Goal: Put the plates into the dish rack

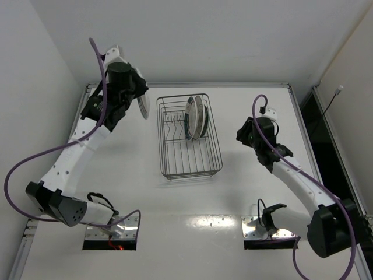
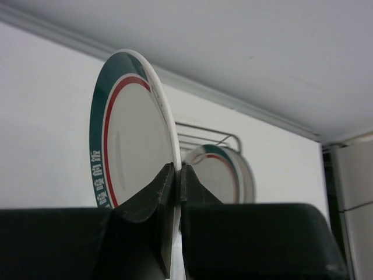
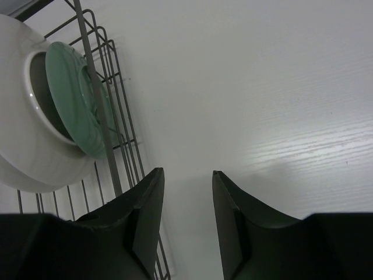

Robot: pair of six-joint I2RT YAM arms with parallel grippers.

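Plates are being shown, four in all. One green-banded plate (image 2: 131, 151), with a thin red line inside the band, is being held upright by the left gripper (image 2: 177, 175), whose fingers are being pressed together on its rim. It is being held above the table (image 1: 175, 204), left of the single dish rack (image 1: 189, 158) and apart from it.

Three more are being stood on edge toward the rack's far end: a second banded plate (image 2: 218, 178), a small teal plate (image 3: 73, 111) and a larger white plate (image 3: 23, 146) just behind the teal one.

Two grippers are being seen. The right gripper (image 3: 187, 186) is being held with its fingers apart, gripping nothing, just beside the rack's wire wall.

The held plate's lower rim is being hidden by the fingers. The white plate is being cut off by the picture edge, and its centre is being partly covered by the teal one. From above, the racked plates are being overlapped and are hard to separate.
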